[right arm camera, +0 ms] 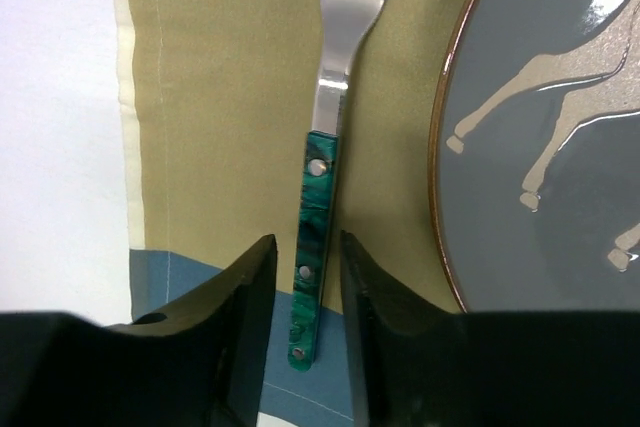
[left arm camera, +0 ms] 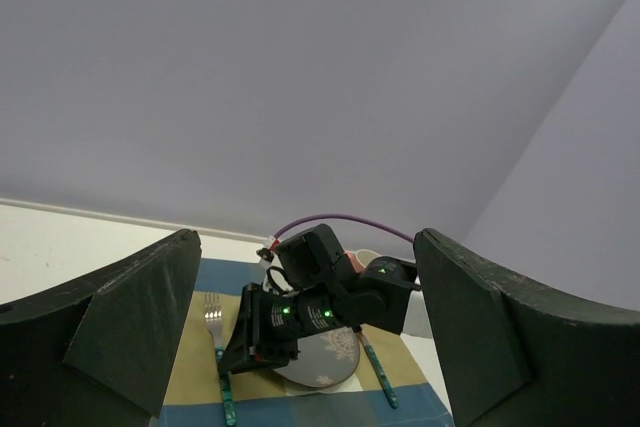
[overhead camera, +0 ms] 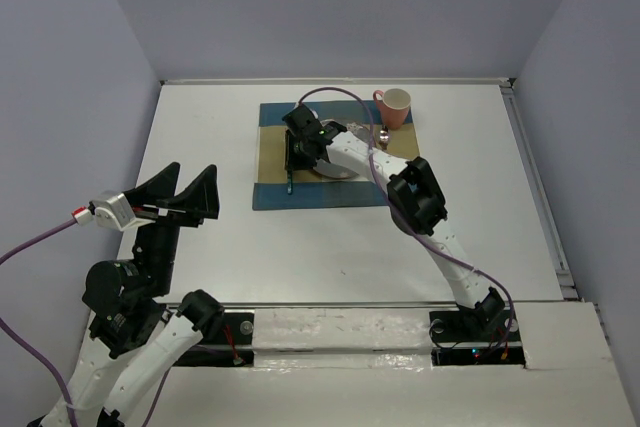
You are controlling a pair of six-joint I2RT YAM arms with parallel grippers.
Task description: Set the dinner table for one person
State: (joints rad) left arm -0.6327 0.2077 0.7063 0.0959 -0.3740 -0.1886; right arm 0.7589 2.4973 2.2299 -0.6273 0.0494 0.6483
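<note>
Left claw: we see the left gripper (overhead camera: pixel 188 183) at the near left, raised above the tabletop and well apart from the place setting. Its jaws stand wide, with nothing between them.

Dinner table: the dinner table (overhead camera: pixel 330 247) is the white top that spreads from the arm bases out to the far wall. The setting lies on its far middle part.

Right claw: the right gripper (right arm camera: pixel 305 245) reaches out over the near left part of the setting, pointing down. We see its jaws narrow, one finger on each side of a green handle. There is a slim gap on the left side, and the right finger sits just against the handle or very near it.

Fork: the fork (right arm camera: pixel 322 162) lies flat with its green handle toward us and its tines away, just left of the plate.

Placemat: the placemat (right arm camera: pixel 230 97), tan with blue bands, lies under the fork and plate.

Plate: the plate (right arm camera: pixel 500 67) is grey with a pale animal figure and a brown rim.

Other cutlery: a second green-handled utensil (left arm camera: pixel 378 372) lies just right of the plate. We cannot tell its kind.

Mug: a pink mug (overhead camera: pixel 394 107) stands upright at the placemat's far right corner.
</note>
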